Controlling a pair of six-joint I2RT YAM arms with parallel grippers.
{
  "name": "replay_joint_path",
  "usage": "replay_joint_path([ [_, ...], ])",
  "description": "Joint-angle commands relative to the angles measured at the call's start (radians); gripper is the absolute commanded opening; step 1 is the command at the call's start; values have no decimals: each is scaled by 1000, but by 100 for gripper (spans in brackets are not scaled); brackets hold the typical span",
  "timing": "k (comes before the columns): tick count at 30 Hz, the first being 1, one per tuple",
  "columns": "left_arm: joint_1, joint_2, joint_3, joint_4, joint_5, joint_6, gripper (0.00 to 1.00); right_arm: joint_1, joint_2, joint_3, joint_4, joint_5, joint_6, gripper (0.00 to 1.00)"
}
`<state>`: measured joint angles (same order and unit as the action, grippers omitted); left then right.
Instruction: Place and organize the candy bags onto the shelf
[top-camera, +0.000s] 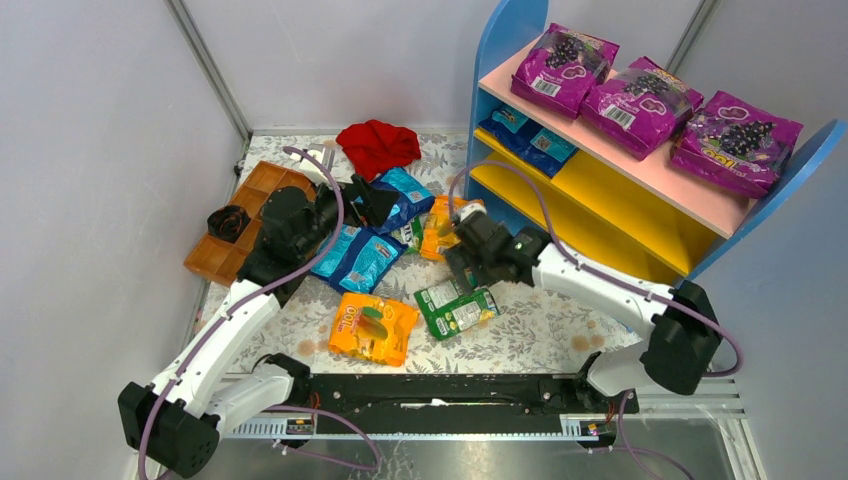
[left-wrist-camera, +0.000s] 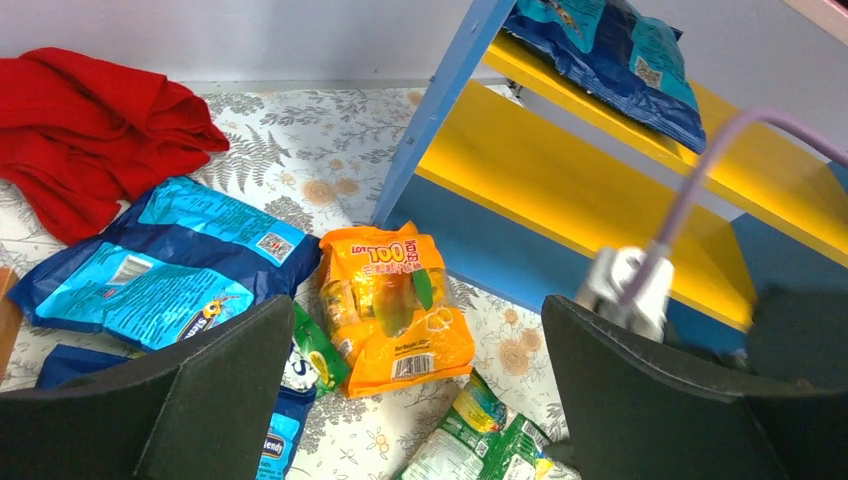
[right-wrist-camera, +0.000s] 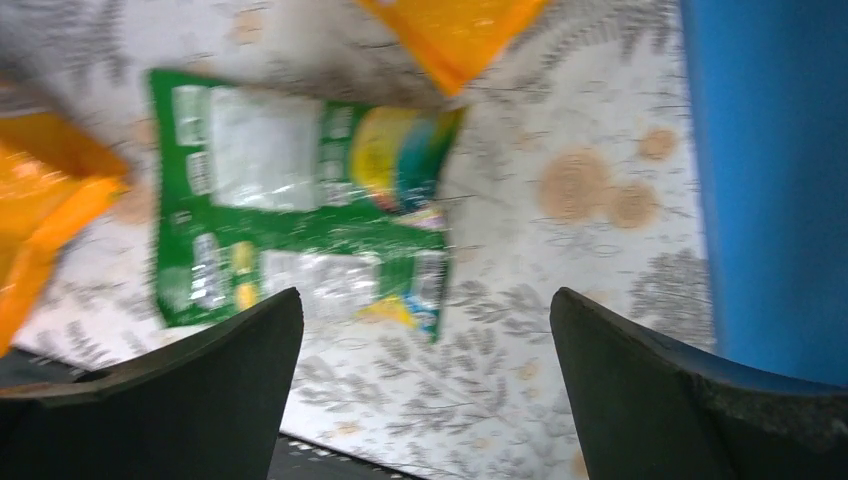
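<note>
grey walls close in the floral desk (top-camera: 540, 335) on the left and at the back. a brown wooden tray (top-camera: 245, 215) sits against the left edge. the left arm (top-camera: 225, 335) reaches from its near-left base diagonally toward the middle. the left end effector (top-camera: 372, 200) hovers over the pile of bags, its fingers spread wide with nothing between them. a red cloth (top-camera: 378, 145) lies at the back.

two blue candy bags (top-camera: 357, 256) lie mid-desk just right of the tray. an orange candy bag (top-camera: 374, 328) lies near the front edge, right up against a blue bag behind it. a green candy bag (top-camera: 456, 310) lies flat just right of it. a second orange candy bag (top-camera: 440, 228) lies by the foot of the shelf (top-camera: 600, 190).

the right arm (top-camera: 600, 285) bends leftward from its near-right base, low in front of the shelf. the right end effector (top-camera: 462, 262) hangs just above the green candy bag, fingers wide apart, gripping nothing.

the shelf fills the back right corner. shelved blue candy bags (top-camera: 528, 138) rest at the left end of its upper yellow board, and the board shows bare to their right. three magenta bags (top-camera: 640, 100) line the pink top.
</note>
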<state>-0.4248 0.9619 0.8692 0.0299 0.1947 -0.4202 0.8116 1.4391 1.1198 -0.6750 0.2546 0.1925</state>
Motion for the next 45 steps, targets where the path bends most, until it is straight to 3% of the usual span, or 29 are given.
replay_joint_path([
  [1, -1, -11, 46, -3, -66, -5, 99, 186, -46, -46, 84, 87, 206, 100],
  [7, 4, -6, 51, -28, -130, -14, 99, 404, 87, 15, 100, 217, 246, 100],
  [14, 17, -29, 74, -156, -451, -76, 99, 629, 386, 175, -86, 491, 226, 100],
  [19, 23, -43, 70, -168, -501, -93, 99, 706, 629, 338, -301, 664, 223, 100],
  [23, 24, -40, 67, -164, -493, -94, 99, 725, 744, 374, -364, 731, 251, 98],
  [27, 24, -40, 66, -162, -488, -94, 99, 723, 749, 302, -292, 733, 231, 90],
  [36, 29, -37, 59, -150, -467, -95, 99, 655, 721, 149, -109, 707, 208, 83],
  [42, 32, -32, 54, -141, -449, -95, 99, 610, 708, 112, -29, 718, 180, 71],
  [45, 34, -31, 52, -138, -445, -95, 99, 606, 692, 110, -13, 718, 166, 52],
])
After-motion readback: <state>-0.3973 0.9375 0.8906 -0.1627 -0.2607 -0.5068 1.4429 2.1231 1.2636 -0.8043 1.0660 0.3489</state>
